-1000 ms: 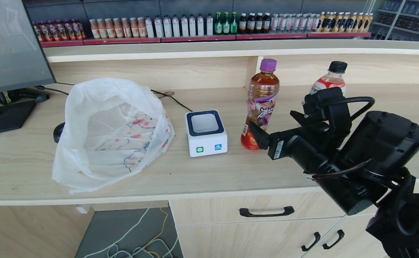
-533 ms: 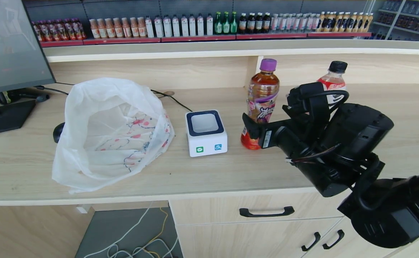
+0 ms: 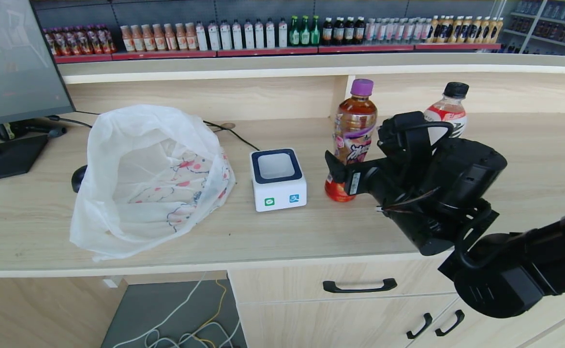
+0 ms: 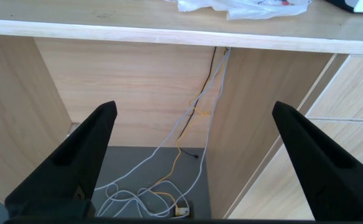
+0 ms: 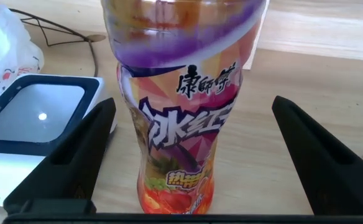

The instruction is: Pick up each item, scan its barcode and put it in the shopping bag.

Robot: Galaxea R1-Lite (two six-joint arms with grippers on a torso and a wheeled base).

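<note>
Purple-capped bottle (image 3: 352, 140): the nearest item to lift. Read the counter (image 3: 311, 232) left to right: shopping bag (image 3: 152, 179), mouth agape; scanner (image 3: 278, 179); this bottle, upright just beside it; black-capped bottle (image 3: 449, 108) farther back. Your right gripper (image 5: 194, 104) is spread wide, the bottle between its fingers and untouched. It looks full, so likely heavy. The glossy label may slip, so clamp the narrowed mid-body. Left gripper (image 4: 194, 109) hangs spread below the counter edge.

Bright even light, soft shadows, glare spot on scanner (image 5: 38, 118), bowed edges
</note>
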